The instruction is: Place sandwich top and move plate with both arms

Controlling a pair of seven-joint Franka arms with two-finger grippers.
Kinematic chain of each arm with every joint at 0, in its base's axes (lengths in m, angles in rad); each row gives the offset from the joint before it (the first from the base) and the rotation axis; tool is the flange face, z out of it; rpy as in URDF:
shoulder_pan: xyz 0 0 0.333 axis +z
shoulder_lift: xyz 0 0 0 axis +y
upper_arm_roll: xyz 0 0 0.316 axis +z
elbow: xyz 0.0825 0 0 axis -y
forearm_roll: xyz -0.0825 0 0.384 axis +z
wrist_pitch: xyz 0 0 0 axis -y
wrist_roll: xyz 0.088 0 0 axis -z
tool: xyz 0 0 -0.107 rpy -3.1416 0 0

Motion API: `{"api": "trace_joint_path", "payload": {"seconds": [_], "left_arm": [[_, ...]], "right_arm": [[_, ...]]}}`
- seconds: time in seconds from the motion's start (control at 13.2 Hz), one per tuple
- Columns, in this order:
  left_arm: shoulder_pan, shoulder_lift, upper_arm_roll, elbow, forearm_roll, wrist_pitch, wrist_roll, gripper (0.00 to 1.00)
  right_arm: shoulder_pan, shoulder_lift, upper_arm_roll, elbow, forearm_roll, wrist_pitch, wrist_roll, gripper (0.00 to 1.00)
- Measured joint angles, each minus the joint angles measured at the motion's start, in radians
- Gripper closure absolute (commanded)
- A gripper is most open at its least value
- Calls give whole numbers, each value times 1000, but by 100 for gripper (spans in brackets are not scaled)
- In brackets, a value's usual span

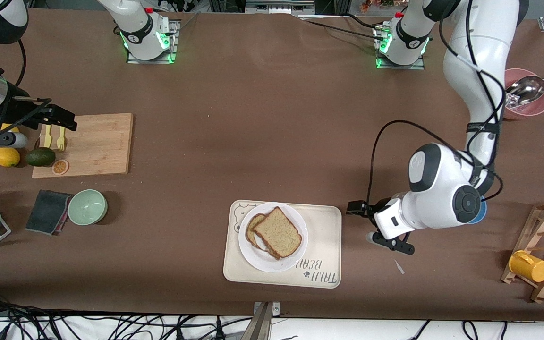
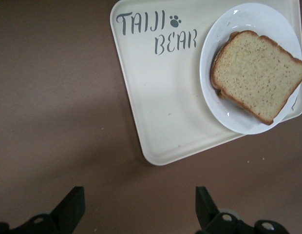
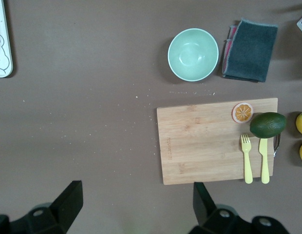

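Sandwich top (image 1: 277,232) rests on the lower slice, on the plate (image 1: 255,259), in the tray (image 1: 324,226). Left claw (image 1: 369,224) hangs beside the tray, wide, empty. Right claw (image 1: 57,120) hangs over the cutting board (image 1: 102,141), wide, empty.

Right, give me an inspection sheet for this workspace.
Surface: brown table, scattered crumbs.
Job's things: sandwich top lies on the stack on the white plate, plate on the bear tray.
Clutter: cutting board with fork, knife, avocado; green bowl; cloth; lemon; mug rack.
Claws: left claw open, beside the tray; right claw open, over the cutting board.
Cables: black, along both arms and the table's near edge.
Surroundings: equipment beyond the far edge, white surface with cables beyond the near edge.
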Motion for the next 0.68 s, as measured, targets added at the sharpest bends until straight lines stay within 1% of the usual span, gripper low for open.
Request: {"api": "trace_joint_path", "payload": {"seconds": [0.15, 0.38, 0.53, 0.68], "left_arm": [[1, -82, 2, 4, 85, -106, -23, 0], [7, -213, 10, 3, 120, -246, -55, 0], [8, -291, 15, -6, 139, -297, -65, 0], [10, -379, 19, -42, 148, -316, -76, 0]], "right_arm": [[0, 0, 0, 0, 0, 0, 0, 0], [0, 0, 0, 0, 0, 0, 0, 0], [0, 0, 0, 0, 0, 0, 0, 0], [0, 0, 0, 0, 0, 0, 0, 0]]}}
